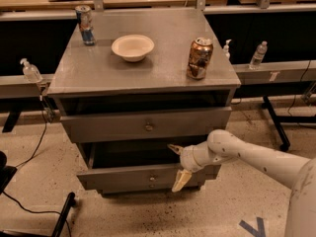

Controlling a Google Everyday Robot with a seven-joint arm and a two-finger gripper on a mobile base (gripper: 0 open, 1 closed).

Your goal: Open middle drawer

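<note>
The middle drawer (123, 177) is a grey flat front with a small brass knob (152, 177). It stands pulled out from the cabinet (69, 83), with a dark gap above it. My gripper (177, 165) is at the right part of this drawer front, right of the knob. Its fingers are spread apart: the upper fingertip (173, 147) is over the gap, and the lower finger (180, 180) lies in front of the drawer front. The taller first drawer front (98, 127) is above, with its own knob (148, 127).
On the cabinet top stand a white bowl (133, 47), a brown can (199, 58) near the right front and a blue can (85, 24) at the back left. Bottles (258, 55) stand on rails behind. A black cable (29, 209) lies on the floor at the left.
</note>
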